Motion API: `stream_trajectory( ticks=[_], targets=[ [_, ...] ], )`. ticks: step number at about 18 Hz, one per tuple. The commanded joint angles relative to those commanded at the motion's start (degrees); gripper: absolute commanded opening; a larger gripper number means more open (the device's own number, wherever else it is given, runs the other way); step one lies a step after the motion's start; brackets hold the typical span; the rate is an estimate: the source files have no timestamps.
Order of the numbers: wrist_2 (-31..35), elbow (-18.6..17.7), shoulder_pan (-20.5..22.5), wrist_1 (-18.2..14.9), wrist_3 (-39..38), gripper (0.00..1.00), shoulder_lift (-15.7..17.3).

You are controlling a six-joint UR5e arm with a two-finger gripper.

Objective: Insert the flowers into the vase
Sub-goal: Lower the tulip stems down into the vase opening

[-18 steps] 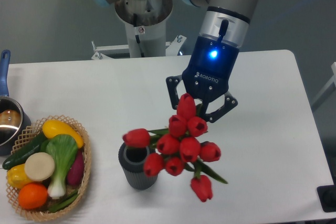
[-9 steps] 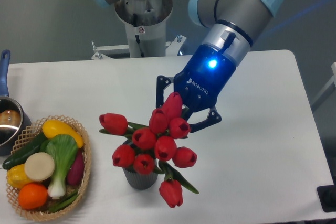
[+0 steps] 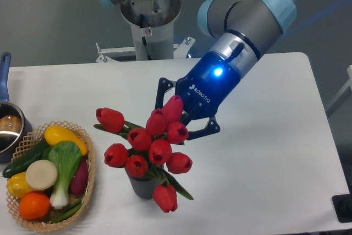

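Note:
The flowers, a bunch of red tulip buds with green stems and leaves, hang over the vase and hide its mouth. Only the vase's lower ribbed dark grey side shows, near the table's front edge. My gripper sits just behind and right of the bunch, tilted toward the lower left. Its black fingers reach into the buds and are closed around the bunch's stems, which the buds mostly hide. Whether the stems are inside the vase cannot be seen.
A woven wicker basket with vegetables and fruit, including a green-and-white leafy one, stands at the front left. A steel pot with a blue handle sits at the left edge. The arm's base is behind the table.
My gripper has swung left and down with the flowers, tilting more. The bunch moved from right of the vase to directly over it, covering the vase's mouth.

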Motion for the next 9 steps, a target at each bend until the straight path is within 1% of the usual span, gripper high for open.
stream_trajectory(
  ticks=[1, 3, 5, 7, 9],
  targets=[
    [0.0, -0.7, -0.17, 0.0, 0.61, 0.03, -0.09],
    [0.0, -1.41, -0.61, 0.0, 3.68, 0.04, -1.31],
    [0.09, -1.67, -1.14, 0.0, 5.8, 0.07, -2.11],
    [0.09, -2.55, -1.23, 0.0, 5.98, 0.08, -2.11],
    [0.26, -4.56, -1.32, 0.0, 6.76, 0.1, -1.94]
  ],
)
